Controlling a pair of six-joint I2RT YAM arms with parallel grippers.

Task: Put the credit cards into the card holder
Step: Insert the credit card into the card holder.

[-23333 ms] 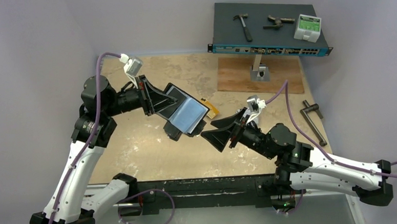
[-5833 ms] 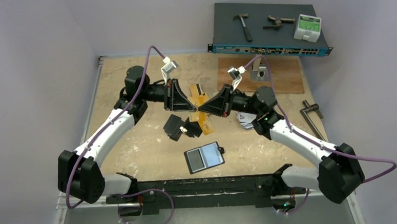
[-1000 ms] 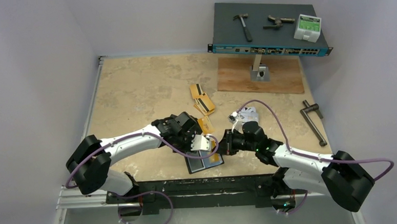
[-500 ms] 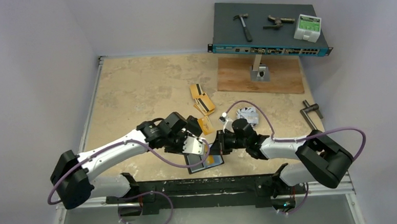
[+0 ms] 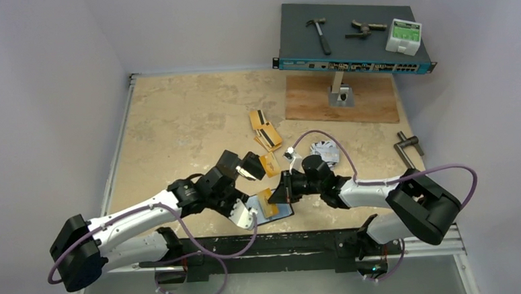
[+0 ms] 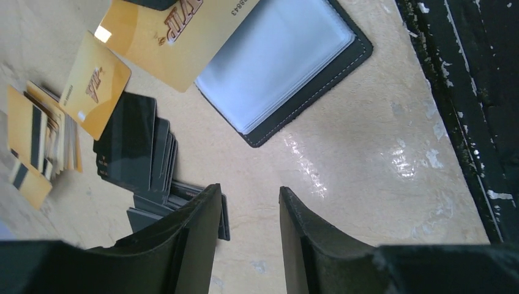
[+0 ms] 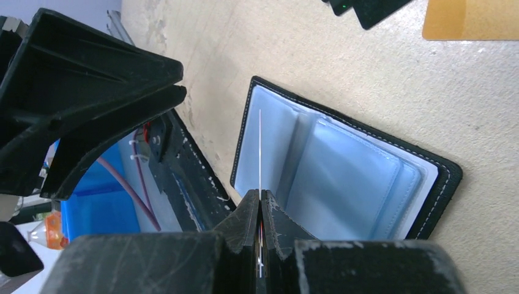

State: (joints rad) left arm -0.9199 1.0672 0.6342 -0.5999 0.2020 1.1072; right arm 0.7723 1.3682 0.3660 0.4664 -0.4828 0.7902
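Plastic card (image 7: 260,153) looks thin, stiff and slippery (light too), so the right pincer (image 7: 261,205) clamps its edge; the left pincer (image 6: 250,205) stands apart, empty.

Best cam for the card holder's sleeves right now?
Right wrist: the card holder lies open, its clear sleeves in full view. Left wrist shows one sleeve, partly behind the gold card. Top external shows only a small, partly hidden patch.

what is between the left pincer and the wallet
Bare table, seen in the left wrist view: nothing lies between the left pincer and the wallet.
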